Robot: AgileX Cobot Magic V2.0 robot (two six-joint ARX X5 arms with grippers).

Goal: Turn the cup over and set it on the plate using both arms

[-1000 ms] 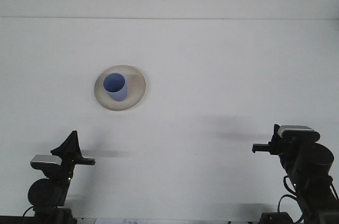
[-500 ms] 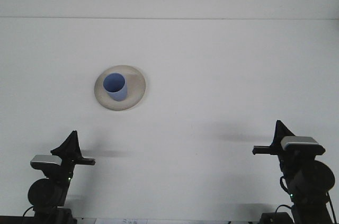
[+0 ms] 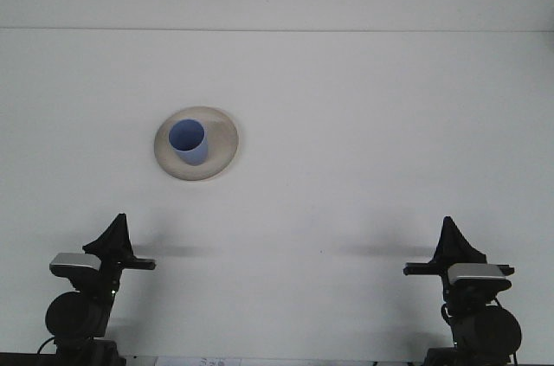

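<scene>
I see the small blue plastic cup (image 3: 188, 142) standing mouth up on the round cream plate (image 3: 223, 143), far up the white table (image 3: 363, 124). My left gripper (image 3: 115, 243) and right gripper (image 3: 454, 249) sit low near me, holding nothing; I cannot tell how their jaws stand.

The cup (image 3: 188, 141) is plain blue, a bit lighter on the outer wall and deeper blue inside. The plate (image 3: 221, 151) is cream or pale beige, without any pattern, and its rim looks slightly darker, perhaps only from shadow. The table (image 3: 363, 141) is plain white, with soft grey shadows near the arms. The left gripper (image 3: 114, 243) is black, and its camera housing is silver-grey. The right gripper (image 3: 450, 249) is black too, with the same silver-grey housing below it. The wall behind is white.
</scene>
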